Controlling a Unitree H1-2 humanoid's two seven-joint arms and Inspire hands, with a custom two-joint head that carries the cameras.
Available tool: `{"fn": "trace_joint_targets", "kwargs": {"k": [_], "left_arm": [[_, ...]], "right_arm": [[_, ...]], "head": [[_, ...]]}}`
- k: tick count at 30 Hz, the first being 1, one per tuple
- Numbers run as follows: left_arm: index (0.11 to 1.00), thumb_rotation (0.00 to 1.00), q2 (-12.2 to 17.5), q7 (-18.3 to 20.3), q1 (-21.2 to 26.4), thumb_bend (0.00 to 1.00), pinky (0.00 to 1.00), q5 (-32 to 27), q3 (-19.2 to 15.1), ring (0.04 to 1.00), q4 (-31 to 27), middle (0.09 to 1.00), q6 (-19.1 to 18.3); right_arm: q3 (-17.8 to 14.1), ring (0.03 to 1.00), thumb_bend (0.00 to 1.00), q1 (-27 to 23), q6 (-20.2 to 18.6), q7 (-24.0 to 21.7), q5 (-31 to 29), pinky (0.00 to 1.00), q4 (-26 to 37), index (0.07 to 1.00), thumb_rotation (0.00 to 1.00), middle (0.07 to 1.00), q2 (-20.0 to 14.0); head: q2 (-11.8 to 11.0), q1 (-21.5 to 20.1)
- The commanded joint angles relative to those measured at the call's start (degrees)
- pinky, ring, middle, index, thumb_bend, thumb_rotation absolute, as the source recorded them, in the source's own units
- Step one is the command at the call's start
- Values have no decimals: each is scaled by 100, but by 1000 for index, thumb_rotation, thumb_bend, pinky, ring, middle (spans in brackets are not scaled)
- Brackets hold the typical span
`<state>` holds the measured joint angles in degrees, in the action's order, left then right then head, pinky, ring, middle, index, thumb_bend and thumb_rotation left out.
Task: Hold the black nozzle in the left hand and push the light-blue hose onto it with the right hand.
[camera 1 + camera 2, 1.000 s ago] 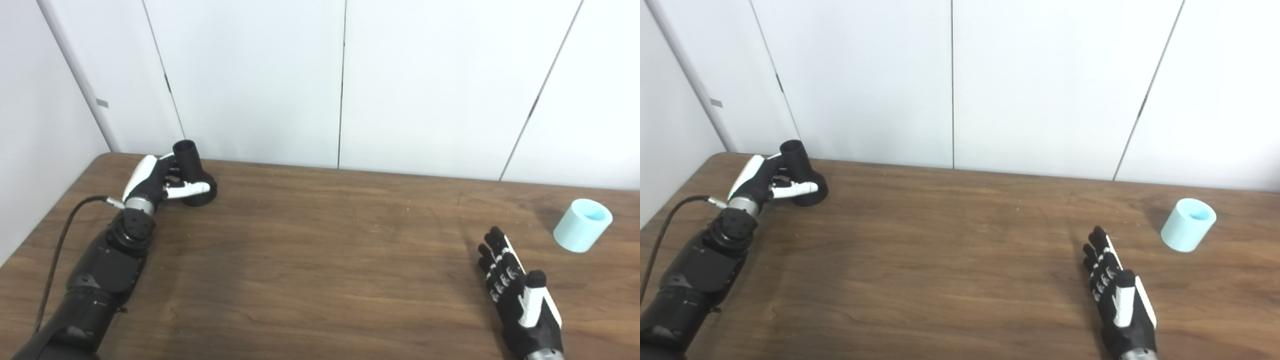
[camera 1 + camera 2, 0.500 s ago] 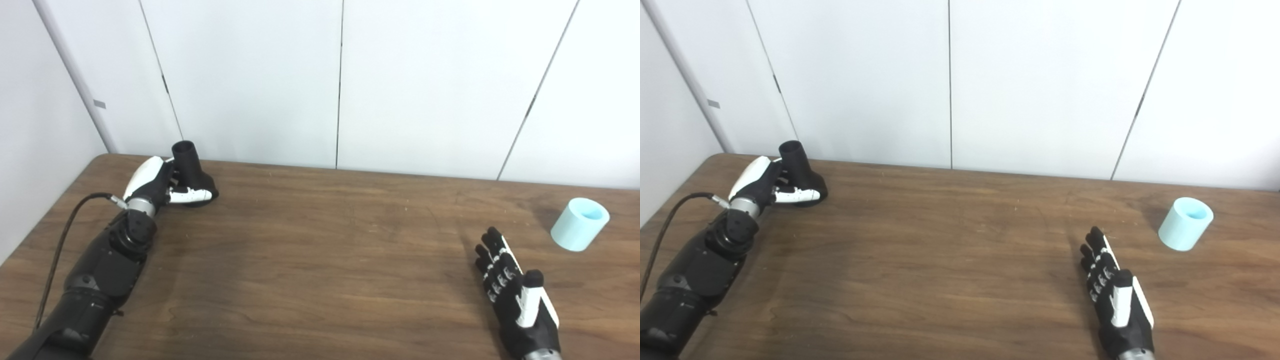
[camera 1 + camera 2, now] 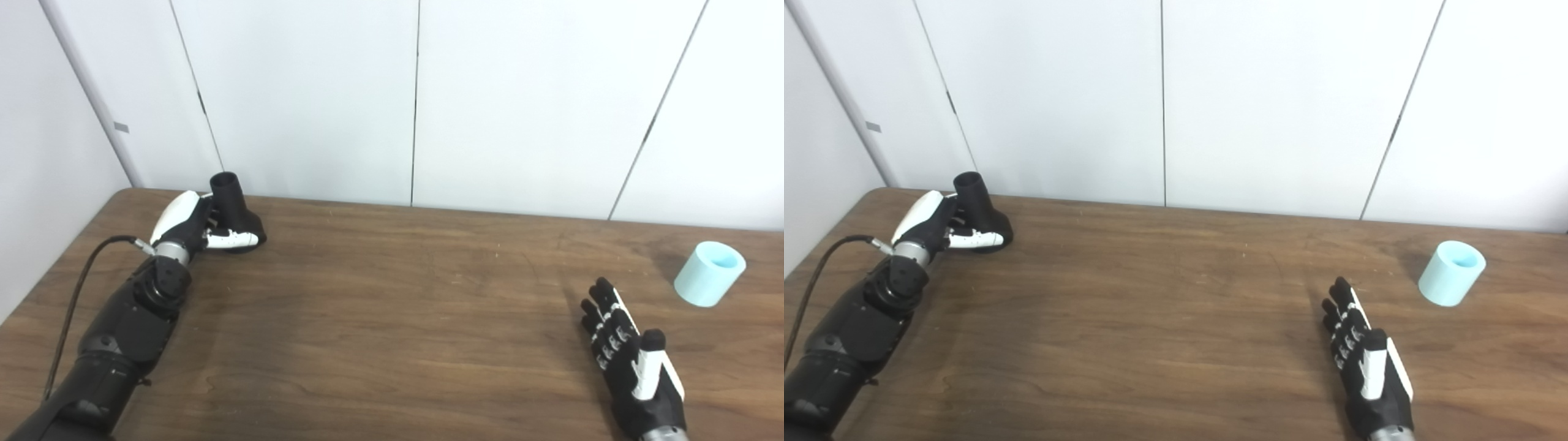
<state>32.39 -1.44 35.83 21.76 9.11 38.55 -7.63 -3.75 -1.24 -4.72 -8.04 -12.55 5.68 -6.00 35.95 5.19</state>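
While your left robot hand (image 3: 195, 225) has lowered slightly and curls around the nozzle (image 3: 234, 208), upright at the table's (image 3: 392, 318) far left, grasp firmness unclear. Right robot hand (image 3: 631, 361): unchanged, fingers spread, empty. Hose (image 3: 709, 274): far right, untouched. Pickup pending.

Left hand (image 3: 191, 224) shows a white shell over its back, black underneath, with a white-clad thumb. A silver wrist collar sits behind it, where a black cable (image 3: 79, 288) plugs in, and the forearm is bulky glossy black. Right hand (image 3: 632, 361) is black too, white panels along edge and thumb, silver spots across the knuckles.
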Motion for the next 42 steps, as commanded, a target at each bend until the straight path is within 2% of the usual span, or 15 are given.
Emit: {"fn": "trace_joint_targets", "kwargs": {"k": [1,2,4,5,7,10,17,25,29,34,42], "left_arm": [[520,193,-18,100,15,620,514,33,61,546,235,557,-7],[502,141,-35,81,9,568,470,19,38,521,239,537,21],[486,98,-79,57,-14,526,386,-35,-13,455,257,488,98],[480,85,-92,60,-26,517,282,-38,-17,352,258,409,126],[474,79,-80,62,-45,515,162,3,48,232,284,309,235],[471,77,-17,41,-27,516,100,182,278,173,456,249,556],[471,77,-43,64,-53,517,115,208,543,184,570,258,857],[470,84,-210,147,-327,517,168,204,808,230,341,283,927],[470,91,-337,101,-641,517,258,461,1099,308,-177,349,811],[469,92,-512,157,-888,517,227,553,1373,278,-569,331,866],[470,89,-785,842,-1236,516,226,433,1751,286,-1493,348,375]], "right_arm": [[42,994,803,3,-71,-47,-15,1000,145,1000,1000,1000,-35],[41,994,802,0,-78,-46,-13,1000,148,1000,1000,1000,-37],[42,995,803,-4,-91,-44,-11,1000,151,1000,1000,1000,-42],[44,996,803,-5,-98,-42,-8,1000,157,1000,1000,1000,-44],[47,996,803,-3,-114,-40,-3,1000,177,1000,1000,1000,-49],[46,993,803,-9,-136,-38,-8,1000,189,1000,1000,1000,-55],[41,993,800,-27,-173,-43,-36,1000,194,1000,1000,1000,-56],[34,991,800,-32,-258,-31,-48,1000,270,1000,1000,1000,-45],[31,990,796,-27,-308,-22,-58,1000,326,1000,1000,1000,-41],[25,991,796,-42,-329,-25,-71,1000,312,1000,1000,1000,-38],[59,981,802,-60,-429,29,-26,1000,406,1000,1000,1000,5]], "head": [[3,4],[16,-1],[16,-1],[16,-1],[57,-25],[57,-25],[123,-63],[157,-84],[201,-90],[226,-93],[263,-232]]}}
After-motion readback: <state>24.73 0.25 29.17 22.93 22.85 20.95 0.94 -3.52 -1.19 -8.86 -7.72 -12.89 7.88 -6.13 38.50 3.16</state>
